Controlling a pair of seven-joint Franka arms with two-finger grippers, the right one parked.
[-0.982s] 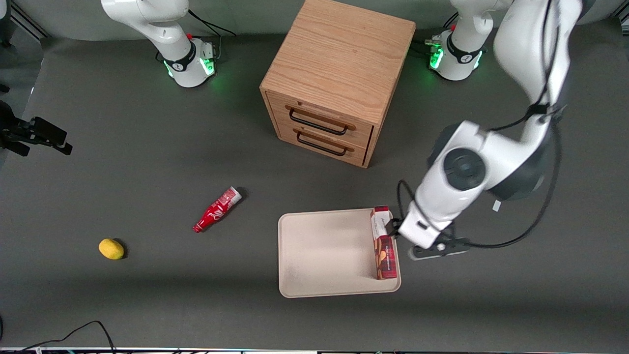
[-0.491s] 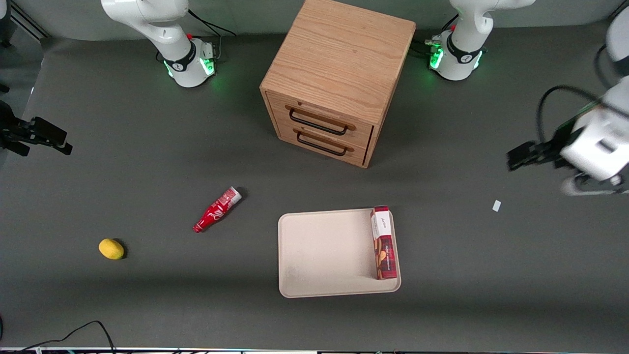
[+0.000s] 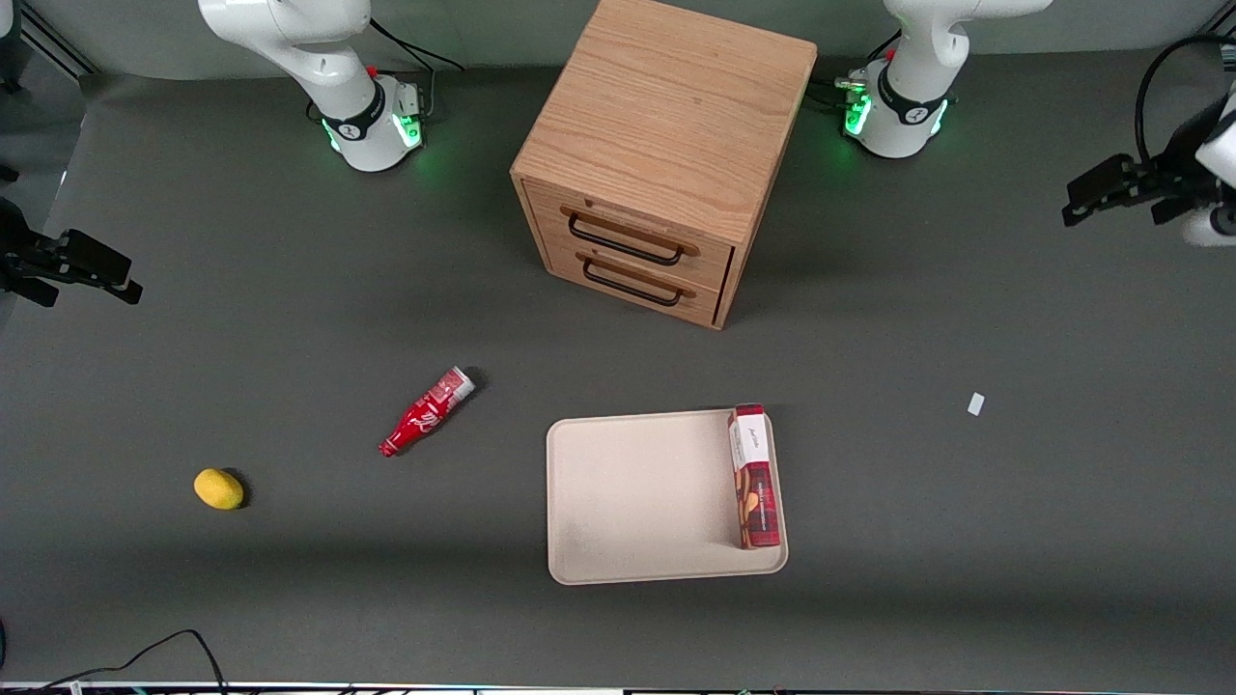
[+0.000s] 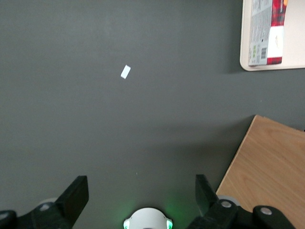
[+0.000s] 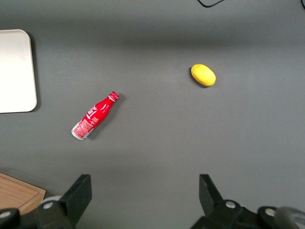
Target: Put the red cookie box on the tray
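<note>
The long narrow dark-red cookie box (image 3: 753,478) is seen lying flat on the flat beige rectangular tray (image 3: 637,502), along the tray edge toward the working arm's end of the tabletop (image 3: 290,319). The placing is judged done. Its long axis runs near to far, white end farther from the front camera. The claw (image 3: 1096,198) is held empty, jaws spread, well apart from it.
</note>
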